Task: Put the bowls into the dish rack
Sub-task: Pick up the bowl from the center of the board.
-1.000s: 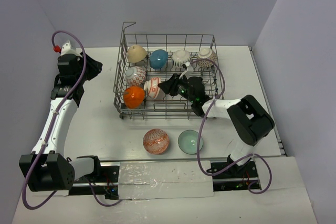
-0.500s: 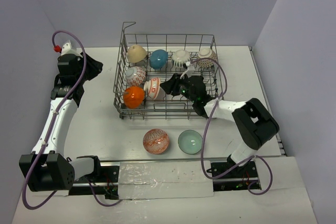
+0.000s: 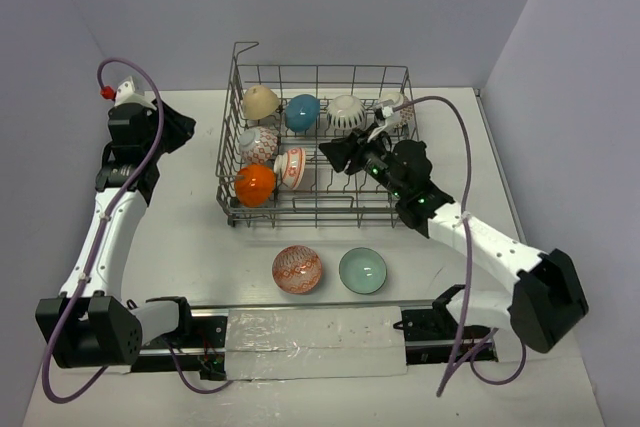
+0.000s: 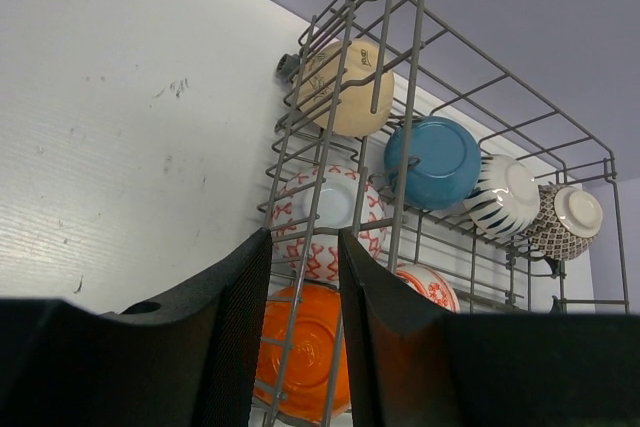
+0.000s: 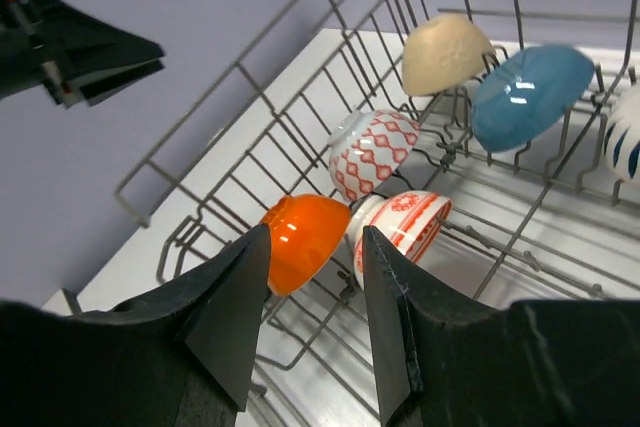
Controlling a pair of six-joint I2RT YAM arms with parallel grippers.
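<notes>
Grey wire makes up the dish rack [image 3: 320, 211] in the upper middle of the top view. Seven bowls stand on edge between its tines, tilted so each takes one slot. A tan bowl [image 3: 261, 102], a teal-blue bowl [image 3: 302, 112], a striped bowl [image 3: 346, 112] and a brown-patterned bowl [image 3: 395, 107] fill the far row, and a plain orange bowl [image 3: 255, 185] sits at the rack's lower left with two red-and-white ones beside it.

The right gripper [image 3: 338, 153] hangs over the rack's centre, fingers spread with nothing between them. The left gripper [image 3: 178, 127], at the frame's left and apart from the rack, is likewise parted and empty.

An orange-red patterned bowl [image 3: 297, 269] and a pale green bowl [image 3: 362, 270] sit upright on the table [image 3: 200, 237] below the rack, probably the last to load.
</notes>
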